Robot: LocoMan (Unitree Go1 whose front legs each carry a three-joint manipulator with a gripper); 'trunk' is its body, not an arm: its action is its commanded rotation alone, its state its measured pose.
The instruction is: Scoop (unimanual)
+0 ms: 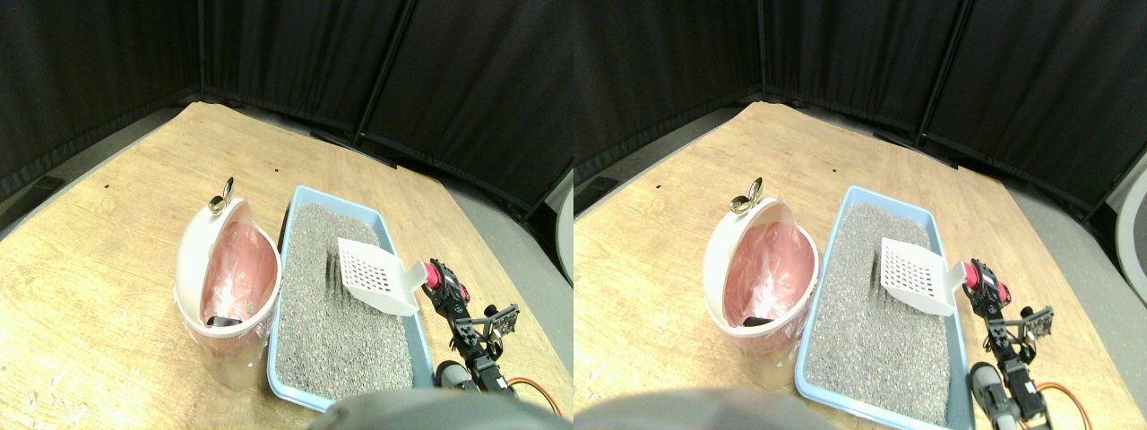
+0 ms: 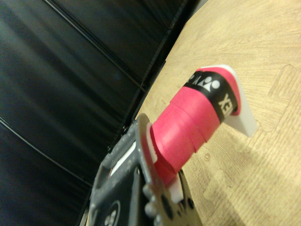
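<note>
Jaws clamped on pink-wrapped scoop handle [image 2: 188, 127], scoop [image 1: 376, 276] above litter tray [image 1: 296, 210], wooden floor [image 1: 90, 260], black curtains [image 1: 466, 72] behind.

One scoop [image 1: 378, 277], white and slotted. One blue tray [image 1: 288, 374] of grey litter [image 1: 330, 336]. One white bin [image 1: 192, 253] with one pink liner [image 1: 235, 273]; one dark item [image 1: 218, 320], perhaps, lies in it. One metal clip [image 1: 220, 199] on its rim.

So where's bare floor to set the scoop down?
Wide bare wood left of the white bin and beyond the litter tray toward the curtains. Crowded: bin touches tray; the tool and scoop fill the right strip.
</note>
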